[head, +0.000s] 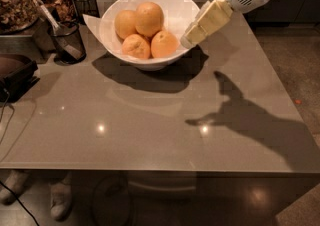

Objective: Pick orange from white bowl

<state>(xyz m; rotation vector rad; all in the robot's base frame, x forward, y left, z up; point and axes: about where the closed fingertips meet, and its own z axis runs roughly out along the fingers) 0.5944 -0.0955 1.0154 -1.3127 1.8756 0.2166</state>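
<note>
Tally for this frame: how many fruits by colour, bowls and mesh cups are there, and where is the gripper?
Paler fruits, including the orange: 2
Deeper-orange fruits: 2
White bowl: 1
Black mesh cups: 2
Total: 7
Gripper hovers at the bowl's right rim.

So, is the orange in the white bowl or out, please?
In: the orange sits among three others inside the white bowl; the gripper hovers beside its rim.

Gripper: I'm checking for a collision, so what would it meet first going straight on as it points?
Probably the white bowl, at its right rim, then the front-right fruit inside. The gripper sits beside that rim, pointing down-left; depth is unclear, so it might pass above.
</note>
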